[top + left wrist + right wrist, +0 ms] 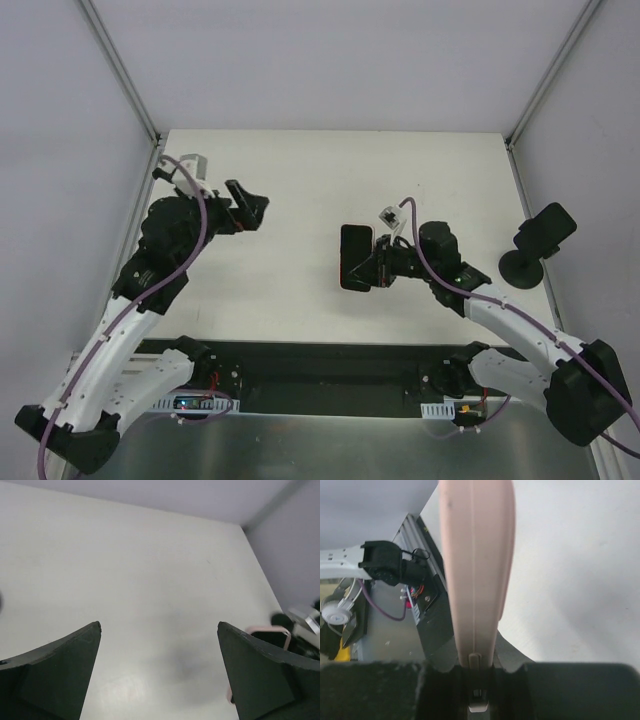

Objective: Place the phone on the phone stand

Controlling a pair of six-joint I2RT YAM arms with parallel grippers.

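The right gripper is clamped on the black-screened, pink-cased phone, which is over the middle of the pale matte table (the right wrist view shows it edge-on between the fingers). The black round-based phone stand stands well apart, near the right wall. The left gripper hovers with its jaws spread wide.

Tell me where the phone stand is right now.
In the top view the phone stand stands near the right edge of the table, far to the right of the right gripper that grips the phone.
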